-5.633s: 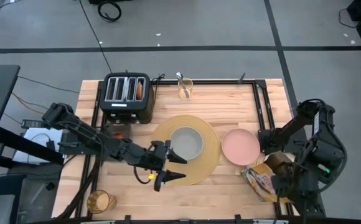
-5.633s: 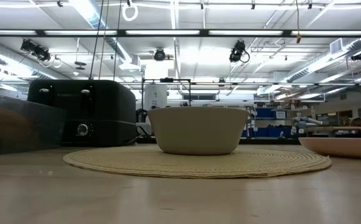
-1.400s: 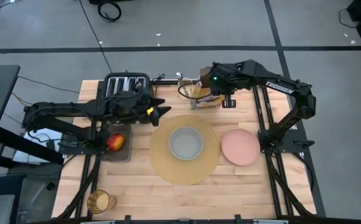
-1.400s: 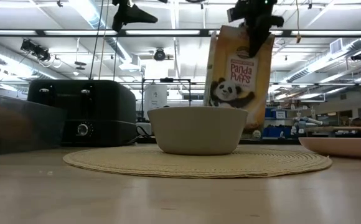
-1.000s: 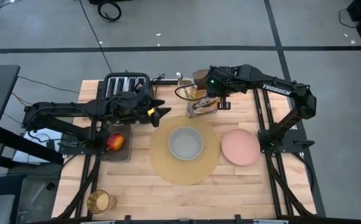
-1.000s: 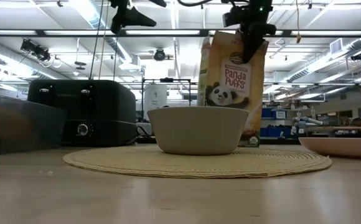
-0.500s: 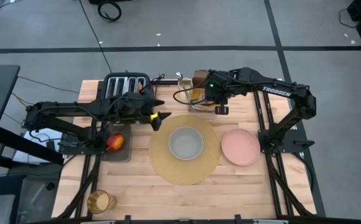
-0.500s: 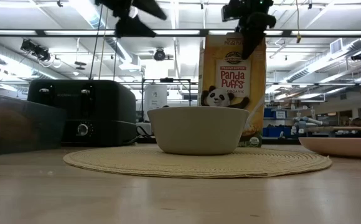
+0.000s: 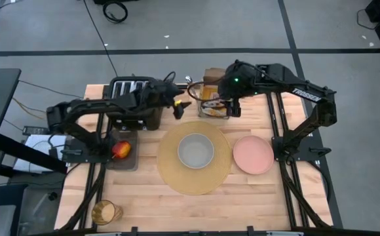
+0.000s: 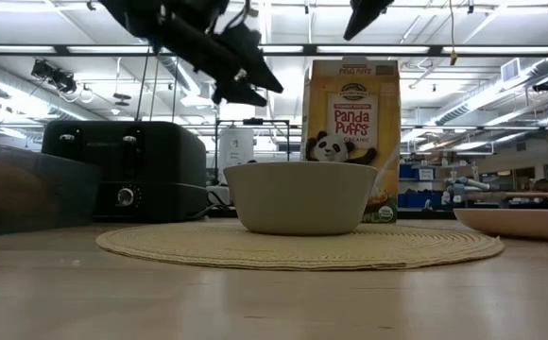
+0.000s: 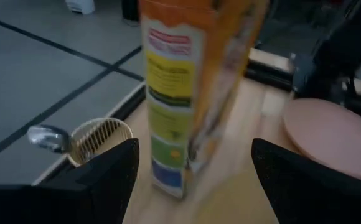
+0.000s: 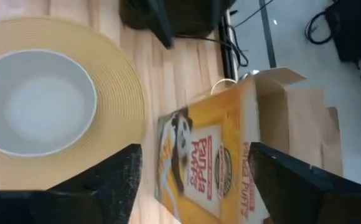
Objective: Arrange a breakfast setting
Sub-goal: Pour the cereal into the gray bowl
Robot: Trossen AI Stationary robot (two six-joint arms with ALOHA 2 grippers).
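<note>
A white bowl (image 9: 195, 151) sits on the round tan placemat (image 9: 170, 172). A pink plate (image 9: 253, 155) lies to its right. A panda cereal box (image 10: 351, 123) stands upright on the table behind the bowl, its top flaps open (image 12: 280, 93). My right gripper (image 9: 228, 109) is open just above the box top and touches nothing. My left gripper (image 9: 182, 105) is open in the air between the toaster (image 9: 134, 98) and the box. A metal spoon (image 11: 46, 137) stands in a ribbed glass (image 11: 99, 140). A red apple (image 9: 120, 149) lies on a dark tray. An amber glass (image 9: 105, 211) stands near left.
The black toaster stands at the far left, with cables behind it. The glass with the spoon (image 9: 194, 90) stands close beside the cereal box at the far edge. Black frame rails run along the table's left and right sides.
My right gripper has stood the cereal box upright on the table behind the bowl, let go of its top and risen. My left gripper has moved toward the table's far edge, toward the box and the glass with the spoon.
</note>
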